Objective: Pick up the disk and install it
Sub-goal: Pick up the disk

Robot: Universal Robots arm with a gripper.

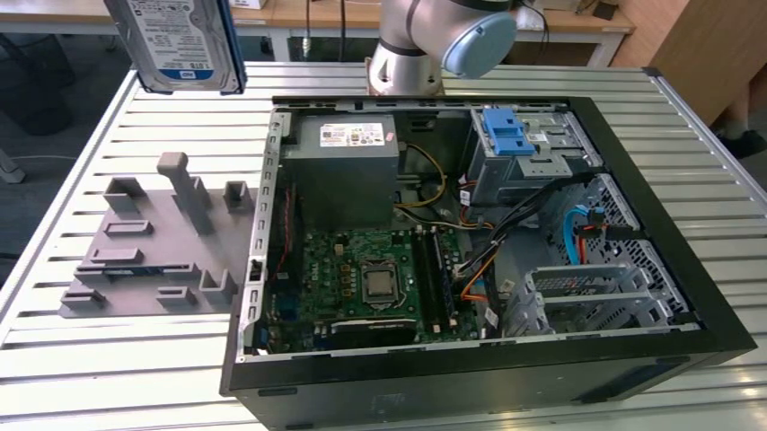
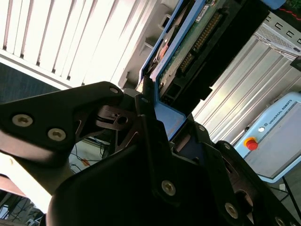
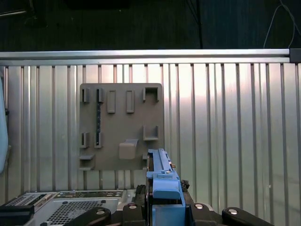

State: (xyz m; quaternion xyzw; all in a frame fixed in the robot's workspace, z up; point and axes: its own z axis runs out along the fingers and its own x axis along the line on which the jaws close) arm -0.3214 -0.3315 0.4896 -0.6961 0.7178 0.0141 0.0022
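My hand (image 3: 165, 207) is clenched on the disk (image 1: 180, 40), high over the surface (image 1: 120, 359) at the exterior view's left, open case (image 1: 480, 377) rightward; it looks rigid, hefty and shock-sensitive, so grip the blue side rails.

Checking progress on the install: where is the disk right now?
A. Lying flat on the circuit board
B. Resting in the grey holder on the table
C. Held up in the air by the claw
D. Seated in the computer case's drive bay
C: in the exterior view the disk hangs above the table, clear of the grey holder and the computer case; in the first wrist view the claw grips its blue rail.
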